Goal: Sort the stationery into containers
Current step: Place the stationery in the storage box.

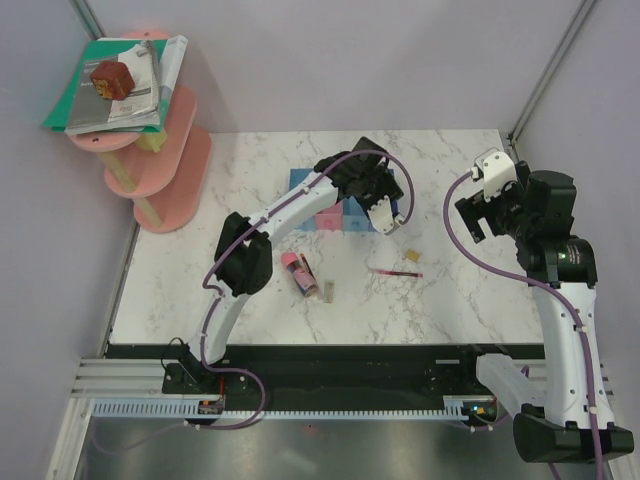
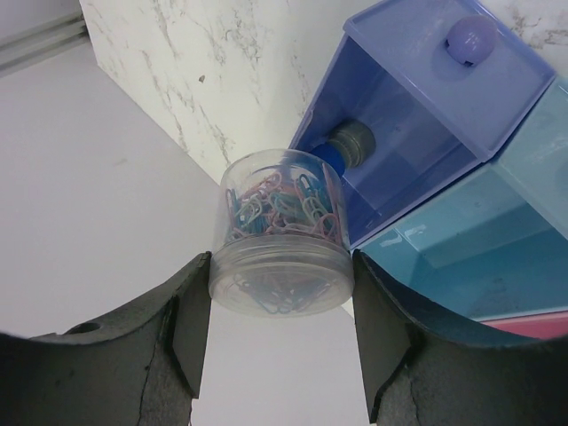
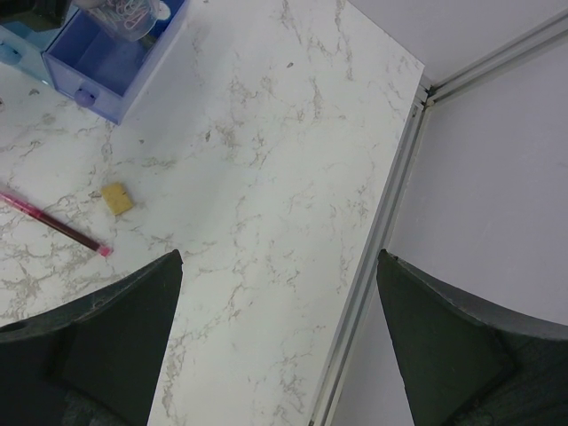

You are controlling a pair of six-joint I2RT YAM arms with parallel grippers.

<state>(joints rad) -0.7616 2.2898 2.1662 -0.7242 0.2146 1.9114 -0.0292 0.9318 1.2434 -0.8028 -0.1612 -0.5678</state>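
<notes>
Surface: white marble table point(image 1: 450, 310) between lilac walls, with a pink tiered shelf point(image 1: 170, 185) carrying stacked books point(image 1: 115, 95) at its far left corner.
Containers: the row of joined trays point(image 1: 335, 221) sits toward the far middle of the table, under the reaching left arm. The left wrist view shows the darker blue tray point(image 2: 417, 98) at one end, a light blue tray point(image 2: 479, 240) touching it, and a sliver of pink tray point(image 2: 532, 327) beyond.
Done so far: the grey blue-capped cylinder point(image 2: 349, 142) lies on its side inside the darker blue tray. It is the only item visibly put away.
In hand: the left gripper point(image 2: 280, 288) is pinched on the clear tub of paper clips point(image 2: 280, 222), one finger against each side of its base. It holds the tub over the darker blue tray and has not yet let go.
Right gripper point(image 3: 277, 262): fingers spread wide with nothing between them, hovering over marble near the table's right edge.
Left on the table: the pink-capped dark tube point(image 1: 300, 272) and a tan block point(image 1: 326, 291) lie near each other at the centre. The red pen point(image 1: 397, 272) and a second tan block point(image 1: 410, 256) lie further right, all apart from the trays.
Other trays: the light blue tray shows nothing in the part visible; the rest is hidden by the arm.
Progress: roughly a third through by my judgement, with one item stored, one about to be, and four waiting loose.
</notes>
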